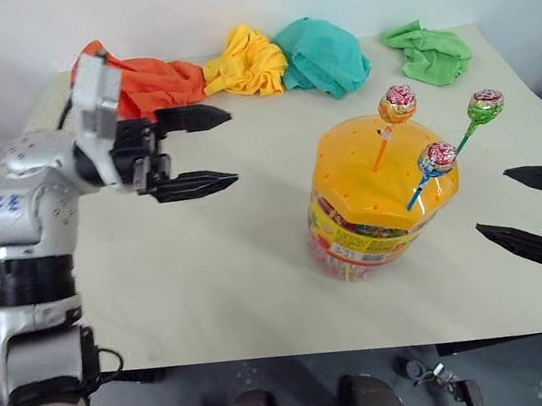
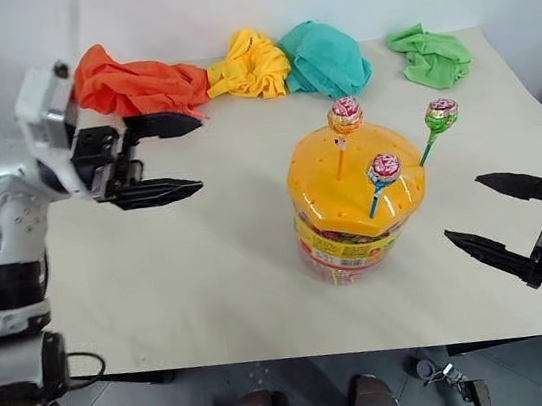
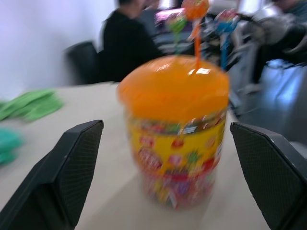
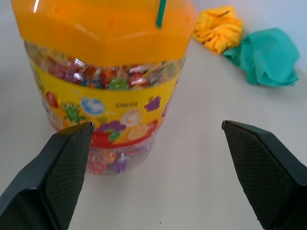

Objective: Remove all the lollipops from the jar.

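Lollipops (image 1: 397,102), all three, stand in jar (image 1: 379,198) lid. We see left hand (image 1: 195,151) left of jar, right hand (image 1: 532,207) right; both wide, empty.

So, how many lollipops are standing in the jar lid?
3: the orange lollipop toward the cloths, the green lollipop at the right edge, the blue lollipop nearest the robot.

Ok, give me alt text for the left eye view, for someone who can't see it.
A clear jar with a holed orange lid stands on a pale table, three lollipops stuck upright in its lid. The open left gripper hovers to its left and the open right gripper to its right, both empty. Orange, yellow, teal and green cloths lie along the far edge.
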